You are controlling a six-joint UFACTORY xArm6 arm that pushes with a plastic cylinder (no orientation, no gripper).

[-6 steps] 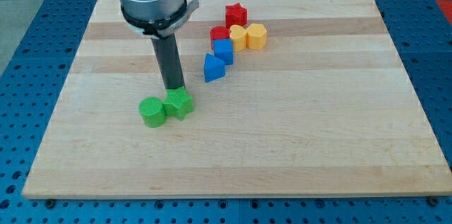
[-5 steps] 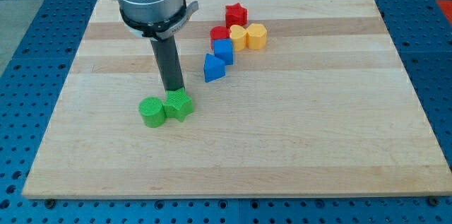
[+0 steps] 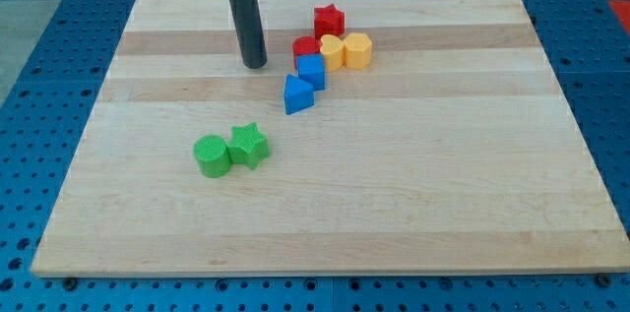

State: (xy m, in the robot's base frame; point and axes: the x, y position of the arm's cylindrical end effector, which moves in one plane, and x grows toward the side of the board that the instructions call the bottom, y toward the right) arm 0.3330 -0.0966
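My tip [image 3: 256,64] on the wooden board [image 3: 443,204], touching no block, no fingers fitted, red cylinder [image 3: 306,48] and blue cube [image 3: 312,70] nearest at the view's right, blue block [image 3: 297,94] below them, green cylinder [image 3: 211,156] touching green star [image 3: 249,145] well apart toward the view's bottom.

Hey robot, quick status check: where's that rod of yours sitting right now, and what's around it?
My tip on bare board, touching nothing. Nearest: red block and blue cube, toward the view's right. Green cylinder and green star well below, side by side.
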